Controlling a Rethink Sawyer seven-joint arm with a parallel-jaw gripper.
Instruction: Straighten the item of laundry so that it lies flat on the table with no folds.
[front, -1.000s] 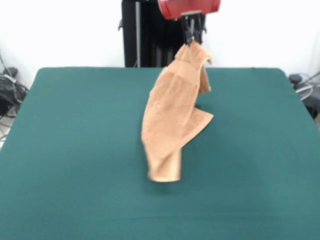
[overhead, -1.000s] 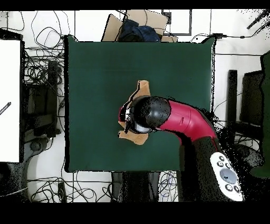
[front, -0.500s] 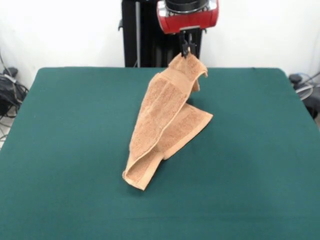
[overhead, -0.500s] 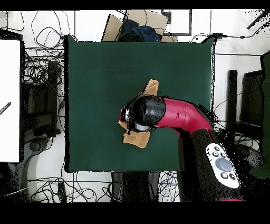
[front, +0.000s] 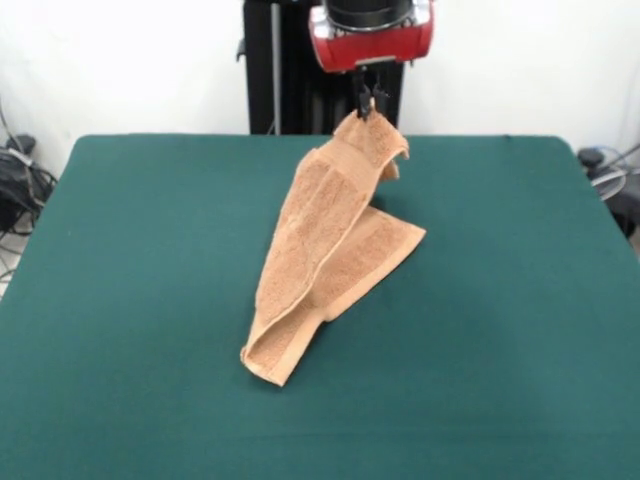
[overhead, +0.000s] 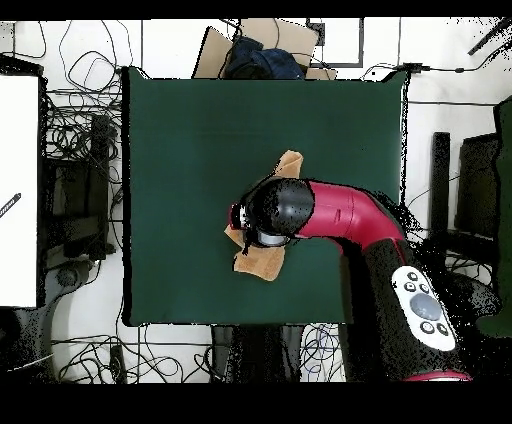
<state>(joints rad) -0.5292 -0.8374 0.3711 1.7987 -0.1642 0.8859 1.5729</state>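
Note:
The item of laundry, a peach-orange terry towel, is held up by one corner and drapes down in a long fold onto the green table. Its lower end rests crumpled on the felt near the middle, and a second flap spreads to the right. My gripper is shut on the towel's top corner, above the middle of the table. In the overhead view the red arm covers most of the towel, and only its two ends show on the table; the gripper is hidden there.
Cables and boxes lie on the floor around the table. A cardboard box with dark cloth sits just beyond one table edge. Open green felt surrounds the towel on all sides.
The gripper has come down and shifted slightly, so the towel's lower end has settled onto the table and slid toward the front left. More of the cloth now rests on the felt.

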